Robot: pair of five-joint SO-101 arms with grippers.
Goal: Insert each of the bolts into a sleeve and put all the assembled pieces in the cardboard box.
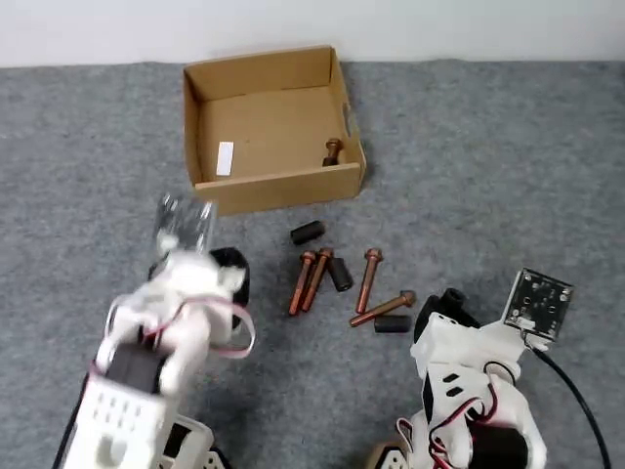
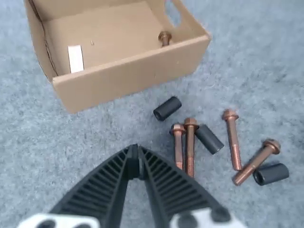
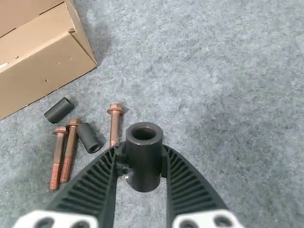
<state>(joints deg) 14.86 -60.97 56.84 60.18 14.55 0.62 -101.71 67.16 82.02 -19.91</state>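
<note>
**Bolts, sleeves and box at the moment shown.** The cardboard box (image 1: 269, 191) stood open at the far side of the grey counter (image 1: 488, 147). It contained a white label (image 1: 225, 158) on its floor. Against the wall with the hand-hole stood one boxed bolt (image 1: 333, 149), copper-headed, with a dark part at its foot.

Four bolts lay on the counter in front of the box: a side-by-side pair (image 1: 310, 281), a single bolt (image 1: 369, 278) and a slanted bolt (image 1: 383, 309). Three sleeves lay among them:
- the far sleeve (image 1: 307, 233), nearest the box;
- the middle sleeve (image 1: 340, 274), just beside the pair;
- the near sleeve (image 1: 392, 323), just beside the slanted bolt.

The left pincer (image 2: 134, 156) was closed on nothing, near the pair. The right pincer (image 3: 142, 154) was almost shut, clamping a held sleeve (image 3: 144, 166) with its bore facing the wrist camera.
</note>
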